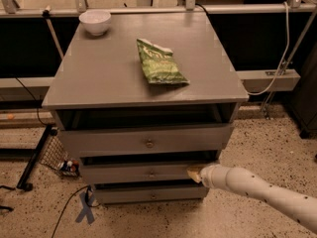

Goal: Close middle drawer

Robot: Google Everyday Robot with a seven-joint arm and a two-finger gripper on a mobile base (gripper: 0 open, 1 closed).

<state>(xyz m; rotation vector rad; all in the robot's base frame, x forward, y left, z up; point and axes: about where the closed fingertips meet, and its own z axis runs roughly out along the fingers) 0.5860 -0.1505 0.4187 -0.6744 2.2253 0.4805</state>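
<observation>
Reaching arm: I see one white arm (262,192), speckled with dark dots, stretching in from the lower right corner, low over the floor and slanting slightly upward to the left.
Gripper: one gripper (194,174), a tan tip at the end of that arm, sits right against the right end of the middle drawer's front panel; open or closed, I cannot tell from here.
Middle drawer: one, the middle drawer (143,172), second of three in the grey cabinet (124,78), standing partly pulled out with a dark strip of its inside showing above the front panel.
Knob: a tiny round knob (151,174) at the centre of that panel, well to the left of the gripper.
Drawers counted: three in all. The top drawer (109,142) is pulled out furthest, with an open dark gap above it; the bottom drawer (151,195) sits lowest, just under the arm's tip.
Cabinet top counted: two things. One white bowl (95,21) sits near the back left corner, and one green snack bag (159,62) lies flat nearer the middle, well apart from the bowl.
Floor counted: one blue ribbon-shaped mark (85,213) on the speckled floor, beside the cabinet's lower left corner.
Right side: one white cable (286,38) hangs behind the cabinet.
</observation>
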